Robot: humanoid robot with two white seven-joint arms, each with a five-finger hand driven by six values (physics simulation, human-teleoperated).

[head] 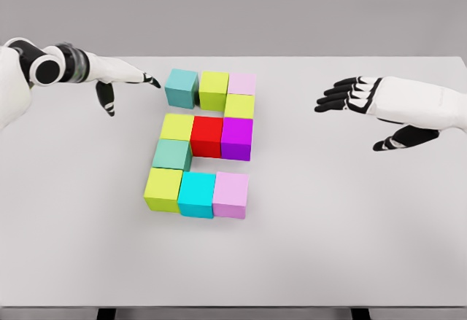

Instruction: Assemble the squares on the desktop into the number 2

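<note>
Eleven coloured cubes sit near the middle of the white worktop (379,225), already laid out much like a 2: a top row of teal cube (181,87), yellow-green cube (214,90) and pale pink cube (241,83); a lime cube (239,106) under the pink one; a middle row of yellow cube (176,126), red cube (207,135) and purple cube (236,137); a sea-green cube (171,154) below the yellow; and a bottom row of lime, cyan and lilac. The teal cube looks slightly skewed and a touch apart from its neighbour, so squaring it is probably what remains. The left hand (117,76) hovers just left of it, empty, fingers extended with the tips pointing at the cube. The right hand (365,101) hangs well off to the right, spread and empty, so the left is much nearer.
</note>
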